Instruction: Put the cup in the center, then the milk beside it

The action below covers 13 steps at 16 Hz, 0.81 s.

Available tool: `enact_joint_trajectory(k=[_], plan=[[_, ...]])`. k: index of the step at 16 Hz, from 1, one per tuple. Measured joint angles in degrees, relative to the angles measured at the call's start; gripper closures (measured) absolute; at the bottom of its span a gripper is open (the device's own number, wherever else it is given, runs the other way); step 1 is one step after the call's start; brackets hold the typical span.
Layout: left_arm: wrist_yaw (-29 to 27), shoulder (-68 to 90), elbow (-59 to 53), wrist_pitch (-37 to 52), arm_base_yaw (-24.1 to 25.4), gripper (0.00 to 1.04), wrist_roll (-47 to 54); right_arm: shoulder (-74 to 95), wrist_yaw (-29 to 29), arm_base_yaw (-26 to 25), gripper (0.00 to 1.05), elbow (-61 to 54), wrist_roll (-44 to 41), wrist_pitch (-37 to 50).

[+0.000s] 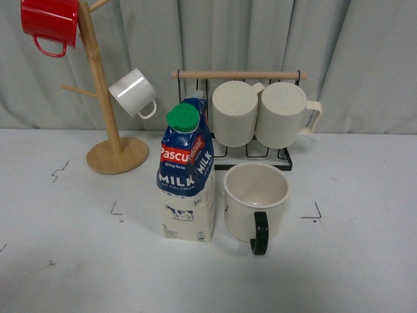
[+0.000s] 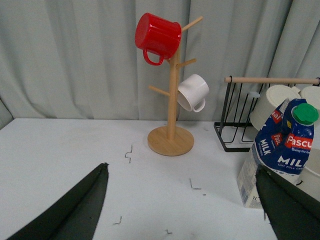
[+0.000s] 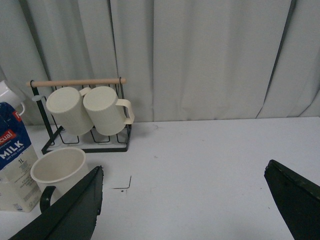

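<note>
The cream-white cup (image 1: pixel 256 199) with a black handle stands upright inside the center (image 1: pixel 140 225), the white tabletop patch framed by black corner marks. The blue-and-white milk carton (image 1: pixel 187 176) with a green cap stands upright close beside the cup, on its left in the front view. Neither gripper shows in the front view. My left gripper (image 2: pixel 182 200) is open and empty above the table, with the milk (image 2: pixel 282 150) by its one finger. My right gripper (image 3: pixel 182 200) is open and empty; the cup (image 3: pixel 57 167) and the milk (image 3: pixel 15 165) lie off to one side of it.
A wooden mug tree (image 1: pixel 107 117) at the back left holds a red mug (image 1: pixel 50 23) and a small glossy white mug (image 1: pixel 133 92). A black wire rack (image 1: pixel 257 153) behind the cup holds two ribbed cream mugs (image 1: pixel 234 111). A grey curtain hangs behind.
</note>
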Motion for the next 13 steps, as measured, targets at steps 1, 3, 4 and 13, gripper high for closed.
enact_joint_trajectory(k=[1,3,4,13], plan=[[0.0,0.0,0.0,0.0,0.0,0.05,0.1,0.0,0.0,0.0,0.06,0.0,0.0,0.0],[0.0,0.0,0.0,0.0,0.0,0.07,0.1,0.0,0.0,0.0,0.06,0.0,0.0,0.0],[0.0,0.0,0.0,0.0,0.0,0.07,0.1,0.0,0.0,0.0,0.06,0.0,0.0,0.0],[0.0,0.0,0.0,0.0,0.0,0.07,0.1,0.0,0.0,0.0,0.06,0.0,0.0,0.0]])
